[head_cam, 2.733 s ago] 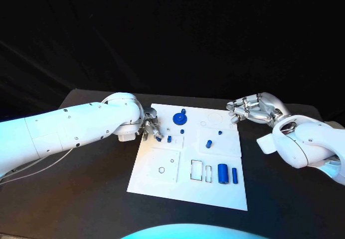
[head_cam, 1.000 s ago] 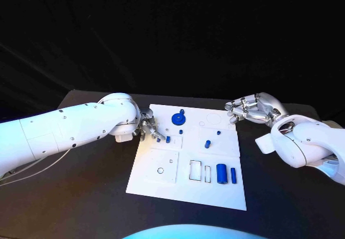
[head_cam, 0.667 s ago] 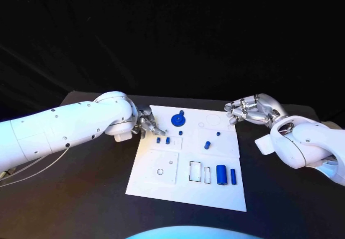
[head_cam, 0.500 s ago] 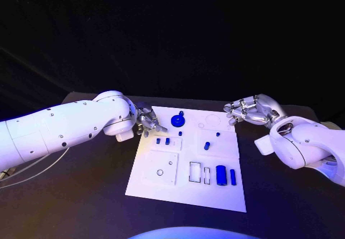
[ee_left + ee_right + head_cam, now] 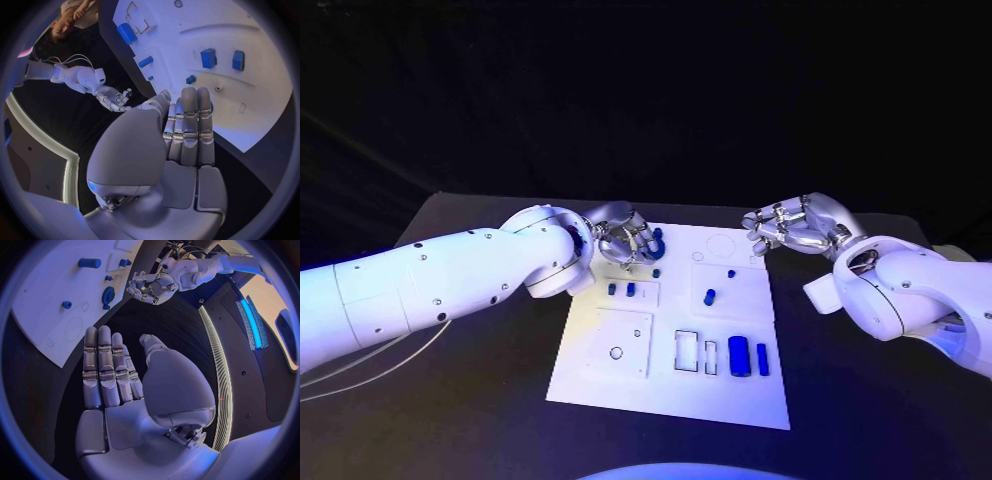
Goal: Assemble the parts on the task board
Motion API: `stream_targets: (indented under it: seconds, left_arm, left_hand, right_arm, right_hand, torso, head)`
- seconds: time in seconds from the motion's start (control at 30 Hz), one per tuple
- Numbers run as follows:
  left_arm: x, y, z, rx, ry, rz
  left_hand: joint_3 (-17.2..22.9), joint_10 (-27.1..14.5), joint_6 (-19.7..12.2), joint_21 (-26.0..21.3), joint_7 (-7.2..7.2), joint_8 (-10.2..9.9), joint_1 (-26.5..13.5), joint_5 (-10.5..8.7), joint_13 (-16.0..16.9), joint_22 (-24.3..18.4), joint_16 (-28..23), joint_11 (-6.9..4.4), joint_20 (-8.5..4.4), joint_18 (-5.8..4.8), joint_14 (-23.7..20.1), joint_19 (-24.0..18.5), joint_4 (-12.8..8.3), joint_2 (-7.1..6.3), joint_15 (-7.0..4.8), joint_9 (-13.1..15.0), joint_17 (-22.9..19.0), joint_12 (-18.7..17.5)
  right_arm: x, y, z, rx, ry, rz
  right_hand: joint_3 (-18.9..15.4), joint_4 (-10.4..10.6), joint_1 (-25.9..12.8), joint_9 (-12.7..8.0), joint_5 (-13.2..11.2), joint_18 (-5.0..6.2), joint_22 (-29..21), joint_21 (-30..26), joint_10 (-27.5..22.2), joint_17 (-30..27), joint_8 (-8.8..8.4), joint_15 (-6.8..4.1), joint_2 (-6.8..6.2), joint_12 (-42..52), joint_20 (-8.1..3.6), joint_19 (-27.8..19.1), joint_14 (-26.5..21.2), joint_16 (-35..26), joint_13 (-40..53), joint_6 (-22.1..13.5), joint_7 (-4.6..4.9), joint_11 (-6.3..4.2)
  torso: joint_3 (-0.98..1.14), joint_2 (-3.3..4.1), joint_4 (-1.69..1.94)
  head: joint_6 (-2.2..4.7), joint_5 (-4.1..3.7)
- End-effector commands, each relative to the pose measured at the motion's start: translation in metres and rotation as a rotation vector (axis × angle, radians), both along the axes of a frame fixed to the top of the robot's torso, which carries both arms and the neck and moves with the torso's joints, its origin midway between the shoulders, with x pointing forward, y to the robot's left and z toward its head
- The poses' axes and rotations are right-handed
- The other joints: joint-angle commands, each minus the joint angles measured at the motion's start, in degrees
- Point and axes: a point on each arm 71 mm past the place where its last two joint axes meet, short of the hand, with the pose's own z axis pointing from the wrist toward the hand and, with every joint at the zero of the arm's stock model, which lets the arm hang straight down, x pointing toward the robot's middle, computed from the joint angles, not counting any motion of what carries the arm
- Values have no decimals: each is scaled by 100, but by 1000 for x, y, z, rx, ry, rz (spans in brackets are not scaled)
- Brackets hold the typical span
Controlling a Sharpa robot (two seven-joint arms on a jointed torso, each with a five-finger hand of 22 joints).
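The left hand point(image 5: 629, 241), fingers spread and empty, hides most of the round blue part point(image 5: 658, 238); the right hand point(image 5: 788, 227) hovers empty too.

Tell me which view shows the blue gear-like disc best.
The right wrist view: the blue disc lies unobstructed on the task board. In the head view the left hand covers most of it; the left wrist view hides it behind the fingers.

Matt white task board point(image 5: 625, 345) bore glossy blue plastic parts point(image 5: 737, 356); hands point(image 5: 629, 240) were brushed silver metal; table point(image 5: 459, 400) was matt black.
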Motion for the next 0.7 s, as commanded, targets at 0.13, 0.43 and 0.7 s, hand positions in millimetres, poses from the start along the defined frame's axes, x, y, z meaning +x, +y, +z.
stream_targets:
  seconds: [0.13,0.43,0.7]
  left_arm:
    - [-3,-15,1,96,-285,-132]
    - [-4,-30,-11,286,-350,-202]
    - [-1,-35,-19,361,-346,-217]
  left_hand:
    - [159,-30,71,135,-32,-138,15,6,-293,91,818,24,-7,67,121,147,-94,-205,-10,-326,420,-138]
    - [297,-109,232,494,-126,-254,-81,-8,-708,346,2167,9,-24,66,286,193,-249,-432,-27,-734,1085,-333]
    - [361,-137,337,712,-122,-293,-177,-9,-980,508,2711,34,-8,67,351,178,-327,-453,-8,-948,1243,-477]
  right_arm:
    - [-1,-1,1,3,-7,4]
    - [-1,-1,1,4,-7,5]
    - [-1,-1,1,4,-7,4]
  right_hand:
    - [6,29,-46,-9,32,24,-7,-31,-39,-9,29,5,18,29,13,-35,-22,-34,7,-49,-7,-17]
    - [9,25,-39,-9,37,25,-8,-31,-41,-9,29,4,19,29,13,-35,-22,-33,8,-49,-8,-18]
    - [9,25,-39,-9,37,25,-8,-31,-41,-9,29,4,19,29,13,-35,-22,-33,8,-49,-8,-18]
  torso:
    - [-2,6,-3]
    - [-1,2,-7]
    - [-1,6,2]
  head:
    - [44,-40]
    - [24,-39]
    - [20,-56]
